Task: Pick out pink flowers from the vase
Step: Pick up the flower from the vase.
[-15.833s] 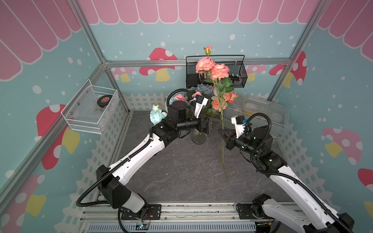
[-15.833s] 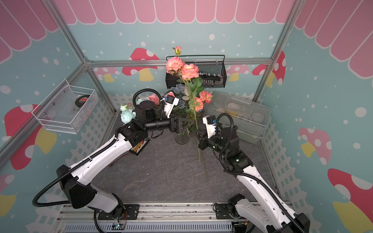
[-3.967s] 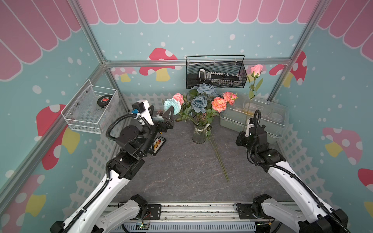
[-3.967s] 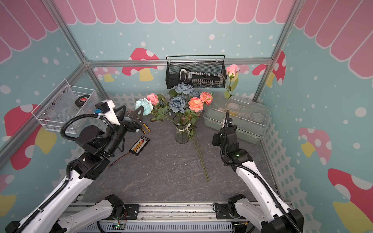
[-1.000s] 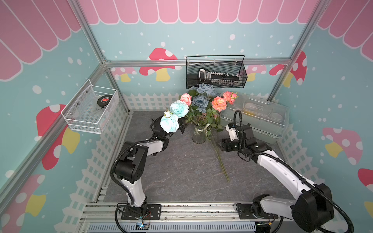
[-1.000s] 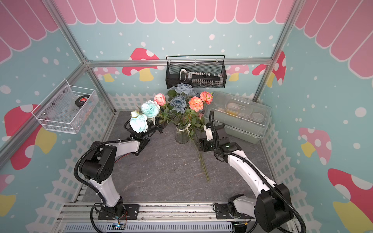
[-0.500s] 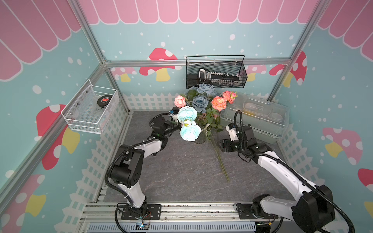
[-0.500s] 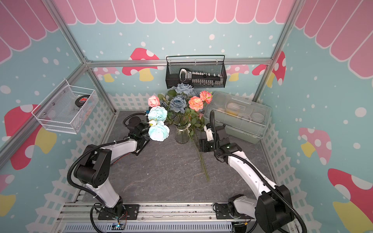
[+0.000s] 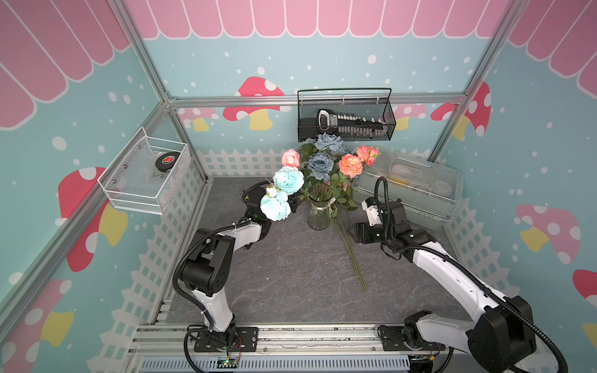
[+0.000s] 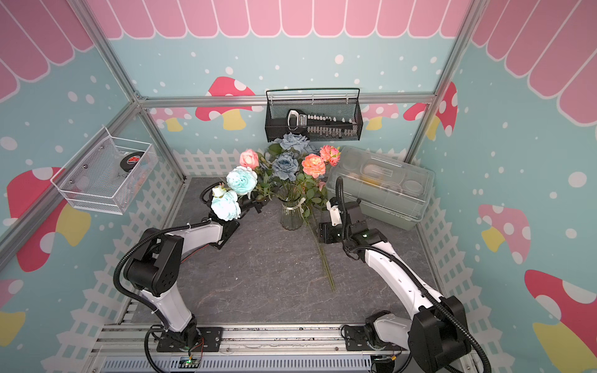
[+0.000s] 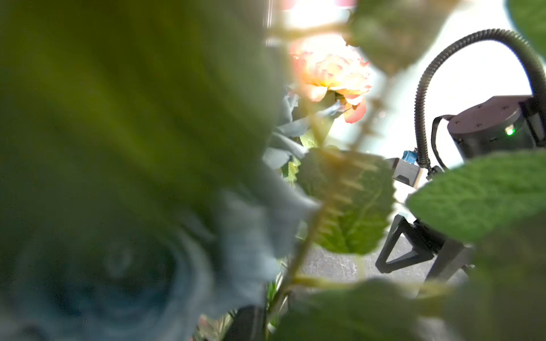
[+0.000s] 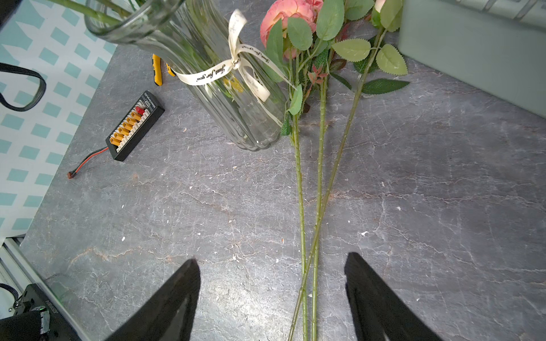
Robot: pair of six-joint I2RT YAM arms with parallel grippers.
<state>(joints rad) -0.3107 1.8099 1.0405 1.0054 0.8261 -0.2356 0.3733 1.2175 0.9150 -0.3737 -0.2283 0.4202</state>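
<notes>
Cream ribbon (image 12: 206,75) round the neck of the vase (image 12: 224,88) reads "Just for you" in black script; other labels are too small to read. Vs half a sec ago, the aqua blooms (image 9: 288,180) sit further left in frame, away from the vase; the right arm is in the same spot. The vase is clear ribbed glass w/ flared rim, upright at centre of both top views, on a dark grey stone-look table (image 9: 290,274) w/ pale veins. Pink flowers (image 9: 350,164): ruffled coral blooms and one pink rose (image 9: 290,157) stand in the vase. Three more thin green stems (image 12: 317,177), w/ serrated fabric leaves, lie flat on the table just right of it. Right gripper (image 12: 271,258) hovers over those stems, jaws spread wide, touching nothing. Left gripper (image 10: 258,203) is mostly hidden behind the aqua blooms, jaws pressed together; can't tell if it pinches a stem.
</notes>
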